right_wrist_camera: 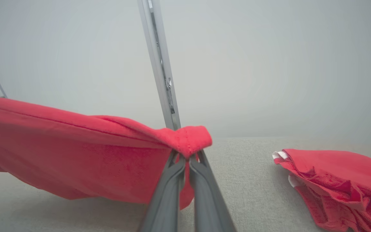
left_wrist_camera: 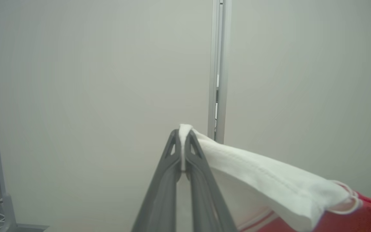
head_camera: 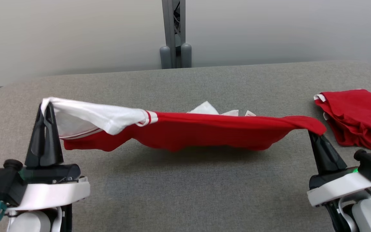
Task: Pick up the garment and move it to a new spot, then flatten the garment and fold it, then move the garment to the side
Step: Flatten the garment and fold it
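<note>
While the garment (head_camera: 204, 130) hangs stretched between our two arms, we note from the left: the left gripper (head_camera: 46, 108) points up, its fingers pressed together on a fold of the white sleeve (head_camera: 101, 117), and the left wrist view shows that white cloth nipped right at the fingertips. Rightward, the sleeve ends in a striped band (head_camera: 148, 117), red lines on white, where the red body begins. The body sags slightly in the middle, lifted clear of the grey table (head_camera: 185, 187), with its shadow lying on the cloth surface beneath. Above the top edge at mid-span we see white tabs (head_camera: 206, 108) poking up, perhaps labels or more white fabric. Any print on them is too small for us to read. Behind them, a grey post (head_camera: 174, 32) stands at the table's far edge against a pale wall (head_camera: 76, 32). Further right, the red cloth narrows to a corner draped over the tip of the right gripper (head_camera: 311, 133). The right wrist view shows those fingers squeezed together, with red fabric caught between them and a small flap hanging below. Farthest right, a second red garment (head_camera: 356, 116) lies bunched on the table near its edge, white trim showing at its left end, apart from the held one.
</note>
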{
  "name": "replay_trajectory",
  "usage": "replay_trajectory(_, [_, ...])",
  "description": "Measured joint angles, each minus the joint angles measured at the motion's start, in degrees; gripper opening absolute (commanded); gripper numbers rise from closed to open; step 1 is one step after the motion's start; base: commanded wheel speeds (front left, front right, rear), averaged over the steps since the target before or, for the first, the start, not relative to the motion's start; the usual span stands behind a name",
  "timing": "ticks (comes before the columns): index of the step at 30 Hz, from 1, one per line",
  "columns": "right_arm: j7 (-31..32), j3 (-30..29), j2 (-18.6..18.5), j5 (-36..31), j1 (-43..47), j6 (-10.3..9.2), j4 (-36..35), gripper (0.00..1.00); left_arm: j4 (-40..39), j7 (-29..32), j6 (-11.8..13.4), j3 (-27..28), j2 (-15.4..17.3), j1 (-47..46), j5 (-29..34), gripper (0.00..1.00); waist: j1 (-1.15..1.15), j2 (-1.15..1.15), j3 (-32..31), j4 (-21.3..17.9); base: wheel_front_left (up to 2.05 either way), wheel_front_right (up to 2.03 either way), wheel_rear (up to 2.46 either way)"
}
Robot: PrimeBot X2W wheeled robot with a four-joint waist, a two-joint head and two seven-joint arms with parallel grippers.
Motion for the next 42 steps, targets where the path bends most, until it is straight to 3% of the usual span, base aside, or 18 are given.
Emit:
replay_trajectory(10, [4.39,0.36,-7.42,7.36,-6.54,0.00,-9.96,0.00,-6.30,5.75,-3.54,1.34,5.87,-9.49,-0.35,0.00,0.00,0.00,-2.10,-1.39,0.00,0.00,0.00])
replay_trajectory(14, [6.28,0.83,-10.21,8.78,-11.44,0.00,-13.27,0.00,-6.42,9.23,-6.78,0.69,7.61,-15.64,-2.50,0.00,0.00,0.00,-2.83,-2.15,0.00,0.00,0.00])
replay_trajectory(19, [12.16,1.92,-12.07,16.10,-20.73,-0.01,-14.11,0.00,-3.26,16.80,-10.72,0.43,10.06,-25.27,-7.05,0.00,0.00,0.00,-3.40,-3.21,0.00,0.00,0.00])
replay_trajectory(25, [22.68,2.42,-14.14,24.87,-31.47,0.00,-5.77,0.00,4.68,22.58,-14.29,0.19,12.79,-36.71,-9.50,0.00,0.00,0.00,-3.67,-4.03,0.00,0.00,0.00])
replay_trajectory(30, [28.02,1.91,-14.22,29.85,-37.04,0.00,0.86,0.00,10.25,23.75,-16.59,-1.24,12.74,-41.84,-10.50,0.00,0.00,0.00,-3.20,-3.88,0.00,0.00,0.00])
replay_trajectory(35, [28.78,3.79,-14.24,30.14,-40.84,0.00,4.03,0.00,15.32,22.35,-18.11,-2.82,11.84,-46.42,-9.83,0.00,0.00,0.00,-1.48,-3.52,0.00,0.00,0.00])
replay_trajectory(42, [25.40,8.90,-10.31,24.75,-52.94,-0.01,13.59,0.00,28.38,17.17,-20.61,-7.97,10.27,-59.60,-4.00,0.00,0.00,0.00,4.75,-3.15,0.00,0.00,0.00])
